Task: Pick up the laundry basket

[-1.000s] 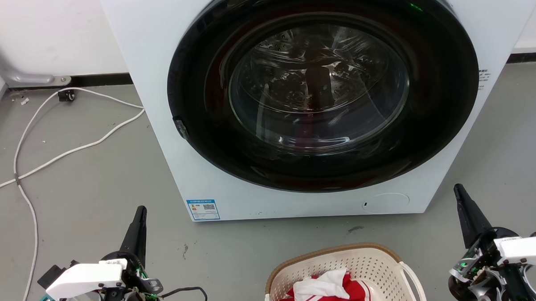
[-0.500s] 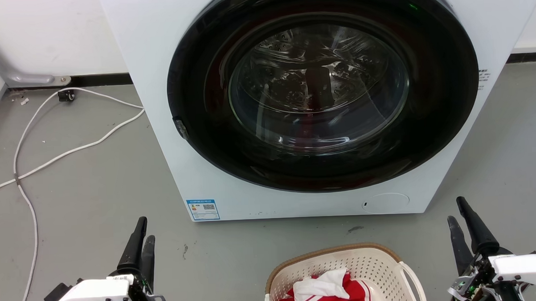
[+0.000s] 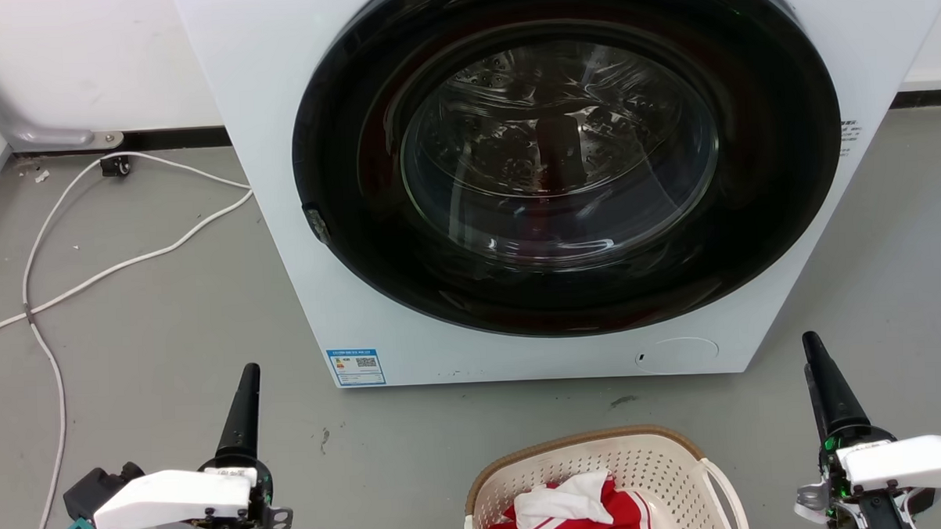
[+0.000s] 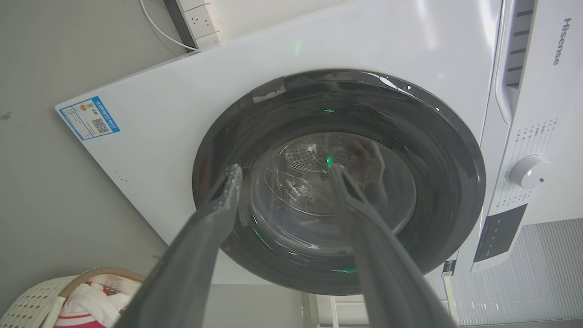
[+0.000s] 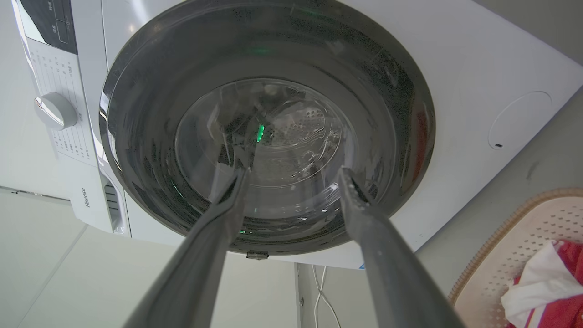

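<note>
The laundry basket (image 3: pixel 657 461), cream perforated plastic with a brown rim and a white loop handle on its right side, stands on the grey floor at the bottom centre of the head view. Red and white clothes (image 3: pixel 573 511) lie in it. My left gripper (image 3: pixel 248 376) hangs to its left and my right gripper (image 3: pixel 812 340) to its right, both well apart from it. The left gripper (image 4: pixel 283 168) is open and empty, with the laundry basket (image 4: pixel 27 305) at the view's lower left. The right gripper (image 5: pixel 294 172) is open and empty too, and the laundry basket (image 5: pixel 537 223) sits at the lower right.
A white front-loading washing machine (image 3: pixel 281 224) with its round dark door (image 3: pixel 561 159) shut stands close behind the basket. White cables (image 3: pixel 87 278) trail over the floor at the left. Bare grey floor lies on both sides of the basket.
Half a second ago each gripper showed two fingers side by side and lower in the head view; both have turned, so their fingers line up. The basket has not moved.
</note>
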{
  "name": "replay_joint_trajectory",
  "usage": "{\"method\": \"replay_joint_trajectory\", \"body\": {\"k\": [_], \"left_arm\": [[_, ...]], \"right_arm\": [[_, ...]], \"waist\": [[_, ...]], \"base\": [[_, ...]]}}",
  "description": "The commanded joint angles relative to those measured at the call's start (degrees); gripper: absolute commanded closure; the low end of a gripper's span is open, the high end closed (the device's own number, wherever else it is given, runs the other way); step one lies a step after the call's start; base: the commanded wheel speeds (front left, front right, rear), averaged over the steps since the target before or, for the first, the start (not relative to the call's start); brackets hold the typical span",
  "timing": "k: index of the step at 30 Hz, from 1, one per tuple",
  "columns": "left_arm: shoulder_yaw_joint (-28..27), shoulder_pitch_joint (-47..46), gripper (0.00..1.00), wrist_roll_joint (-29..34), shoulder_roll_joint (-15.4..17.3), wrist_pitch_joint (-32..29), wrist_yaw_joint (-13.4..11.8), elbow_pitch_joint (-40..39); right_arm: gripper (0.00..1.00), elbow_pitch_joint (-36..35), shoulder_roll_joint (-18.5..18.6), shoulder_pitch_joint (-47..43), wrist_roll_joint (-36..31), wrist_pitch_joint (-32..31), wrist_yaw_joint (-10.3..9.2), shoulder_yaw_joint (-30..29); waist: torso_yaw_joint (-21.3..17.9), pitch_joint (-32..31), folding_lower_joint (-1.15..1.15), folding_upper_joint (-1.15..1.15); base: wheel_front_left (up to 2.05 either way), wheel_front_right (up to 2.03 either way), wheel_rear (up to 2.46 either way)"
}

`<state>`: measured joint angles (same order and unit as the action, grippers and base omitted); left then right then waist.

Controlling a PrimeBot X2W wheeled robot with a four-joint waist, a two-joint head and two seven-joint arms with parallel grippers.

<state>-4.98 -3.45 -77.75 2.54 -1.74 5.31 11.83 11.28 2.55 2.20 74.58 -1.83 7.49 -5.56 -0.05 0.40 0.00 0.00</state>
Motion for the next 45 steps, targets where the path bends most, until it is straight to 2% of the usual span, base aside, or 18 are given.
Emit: {"method": "replay_joint_trajectory", "body": {"k": [1, 21, 45], "left_arm": [[0.29, -0.49, 0.0, 2.44, 0.2, 0.58, -0.48, -1.6], [4.36, 0.45, 0.0, 24.0, 0.27, 5.06, -4.74, -5.8], [7.79, 1.58, 0.0, 44.37, 0.32, 9.34, -8.21, -7.97]], "right_arm": [[0.0, -1.76, 0.15, 0.59, -2.7, 0.66, 0.0, 0.21], [0.0, -7.17, 0.22, -1.68, -28.19, 5.14, 0.0, 3.25], [0.0, -9.84, 0.31, -3.8, -47.38, 9.48, 0.0, 3.59]], "waist": [[0.0, 0.02, 0.0, 0.0], [0.13, 0.17, 0.0, 0.0], [0.27, 0.36, 0.0, 0.0]], "base": [[0.0, 0.0, 0.0], [0.0, 0.0, 0.0], [0.0, 0.0, 0.0]]}}
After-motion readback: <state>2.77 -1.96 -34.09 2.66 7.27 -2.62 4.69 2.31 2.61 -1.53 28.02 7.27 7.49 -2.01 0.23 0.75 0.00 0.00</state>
